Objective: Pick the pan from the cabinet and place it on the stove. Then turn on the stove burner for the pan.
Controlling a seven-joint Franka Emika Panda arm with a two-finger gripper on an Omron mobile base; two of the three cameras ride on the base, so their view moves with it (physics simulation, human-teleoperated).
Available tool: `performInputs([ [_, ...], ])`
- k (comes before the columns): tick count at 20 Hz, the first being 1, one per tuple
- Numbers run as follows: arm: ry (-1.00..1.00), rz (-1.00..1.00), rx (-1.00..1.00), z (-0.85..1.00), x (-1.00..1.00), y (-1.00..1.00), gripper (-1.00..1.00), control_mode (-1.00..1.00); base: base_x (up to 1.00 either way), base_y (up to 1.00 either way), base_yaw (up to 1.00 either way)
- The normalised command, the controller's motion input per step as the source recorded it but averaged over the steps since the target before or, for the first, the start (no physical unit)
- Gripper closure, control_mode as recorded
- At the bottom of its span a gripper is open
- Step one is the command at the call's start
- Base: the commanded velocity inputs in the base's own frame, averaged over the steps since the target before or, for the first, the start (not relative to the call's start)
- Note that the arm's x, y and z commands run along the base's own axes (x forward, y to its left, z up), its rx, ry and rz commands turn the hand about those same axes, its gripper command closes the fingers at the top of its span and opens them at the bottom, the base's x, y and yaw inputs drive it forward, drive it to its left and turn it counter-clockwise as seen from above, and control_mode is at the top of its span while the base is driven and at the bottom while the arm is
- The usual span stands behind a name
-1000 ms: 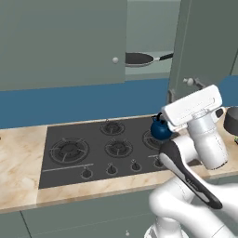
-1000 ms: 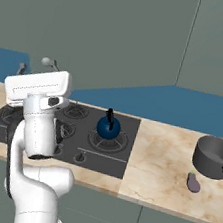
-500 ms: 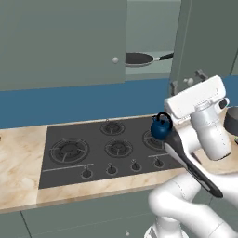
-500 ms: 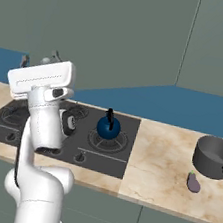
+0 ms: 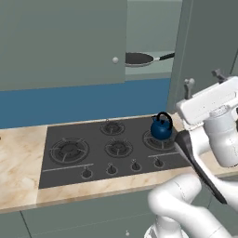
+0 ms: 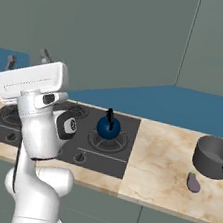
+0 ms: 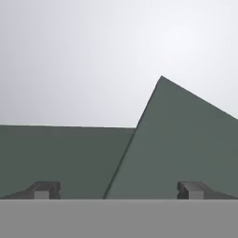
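The black pan (image 5: pixel 138 58) lies on the shelf inside the cabinet (image 5: pixel 60 42), its handle pointing right. The cabinet's left door is closed and its right door (image 5: pixel 204 42) stands swung open. My gripper (image 5: pixel 203 80) is open and holds nothing. It points upward, below and to the right of the pan and well apart from it. In the hand view the fingertips (image 7: pixel 44 189) stand wide apart, facing the cabinet front and the open door (image 7: pixel 186 148). The stove (image 5: pixel 56 174) lies below on the counter, with the large stove burner (image 5: pixel 69 149) at its left end.
A blue kettle (image 5: pixel 161 128) sits on the stove's right burner, also kettle (image 6: pixel 108 127) in the right base view. A dark-grey pot (image 6: pixel 213 156) and a small eggplant (image 6: pixel 193 181) rest on the counter to the right. Small knobs (image 5: pixel 111 169) line the stove's front edge.
My hand has risen a little and shifted right in the left base view, and the arm has straightened up. The gripper stays open. The pan and the kettle have not moved.
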Motion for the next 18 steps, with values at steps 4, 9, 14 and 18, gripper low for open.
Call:
performInputs([
  [4,-0.13,0.0,0.0,0.36,-0.95,0.07,-1.0,-1.0,0.0,0.0,0.0],
  [9,0.0,-0.11,-0.02,0.15,-0.56,0.33,-1.0,-1.0,0.0,0.0,0.0],
  [14,0.12,-0.28,-0.06,0.06,-0.09,0.53,-1.0,-1.0,0.0,0.0,0.0],
  [18,0.18,-0.34,-0.06,0.02,0.0,0.58,-1.0,-1.0,0.0,0.0,0.0],
])
